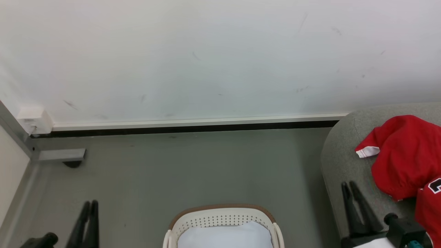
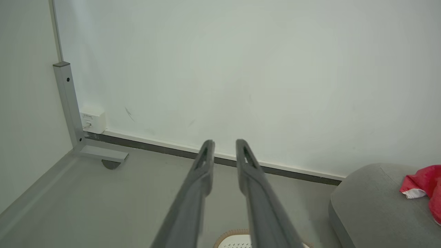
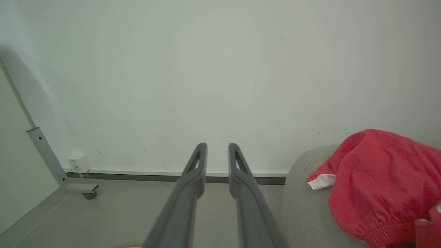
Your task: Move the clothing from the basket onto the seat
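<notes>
Garments (image 1: 404, 162): I count two by the seat (image 1: 344, 155) edge, one basket (image 1: 220, 208) on open floor (image 1: 206, 165). Left gripper (image 1: 90, 204) and right gripper (image 1: 348, 184) slightly parted

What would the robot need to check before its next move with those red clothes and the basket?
1. Clothing lying on the seat: ok.
2. Basket free of clothing: cannot tell; a pale pad lies inside, and the near part is out of frame.
3. Left gripper empty and open: ok.
4. Right gripper empty and open: ok.
</notes>
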